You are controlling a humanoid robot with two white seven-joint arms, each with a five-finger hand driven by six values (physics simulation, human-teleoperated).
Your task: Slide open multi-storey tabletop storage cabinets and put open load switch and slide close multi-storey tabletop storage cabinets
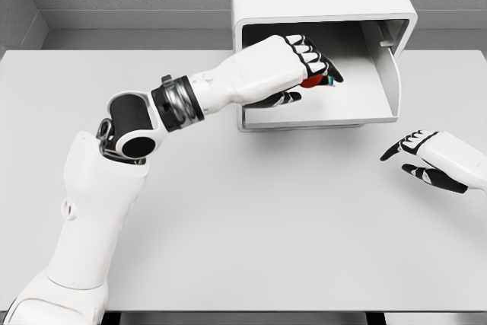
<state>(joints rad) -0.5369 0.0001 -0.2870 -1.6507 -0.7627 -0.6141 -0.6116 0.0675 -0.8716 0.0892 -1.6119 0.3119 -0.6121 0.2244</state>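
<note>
Holding open left hand over small red load switch [312, 81] inside pulled-out drawer of white boxy cabinet [319, 116]. Resting right hand [426, 159], fingers loose, holding nothing, over wide white table [243, 218].
</note>
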